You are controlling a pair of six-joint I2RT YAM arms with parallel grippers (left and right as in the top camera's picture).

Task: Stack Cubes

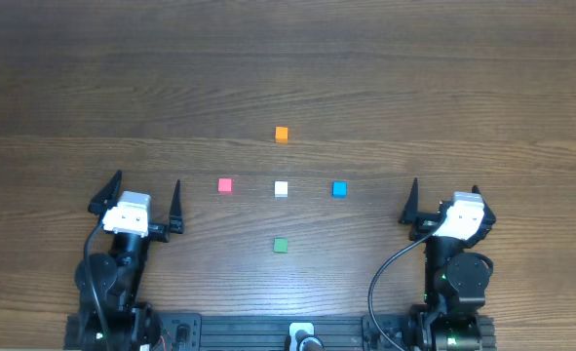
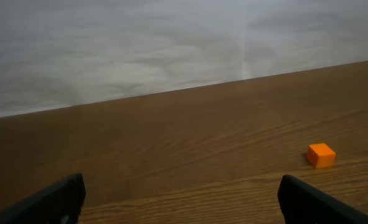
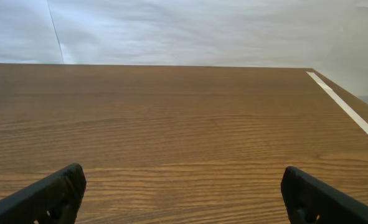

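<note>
Small cubes lie on the wooden table in the top view: an orange cube (image 1: 282, 134) farthest back, a pink cube (image 1: 225, 184), a white cube (image 1: 282, 188) and a blue cube (image 1: 339, 188) in a row, and a green cube (image 1: 281, 246) nearest the arms. My left gripper (image 1: 140, 195) stands open at the left, well apart from the pink cube, nothing between its fingers. My right gripper (image 1: 444, 199) stands open at the right, beyond the blue cube. The left wrist view catches the orange cube (image 2: 320, 155) far off, past the open left gripper (image 2: 180, 202). The right gripper (image 3: 184, 199) faces bare table.
The wooden table (image 1: 288, 68) stretches wide behind the cubes. In the right wrist view a pale strip (image 3: 345, 106) marks the table's edge, with a white wall (image 3: 184, 31) behind it.
</note>
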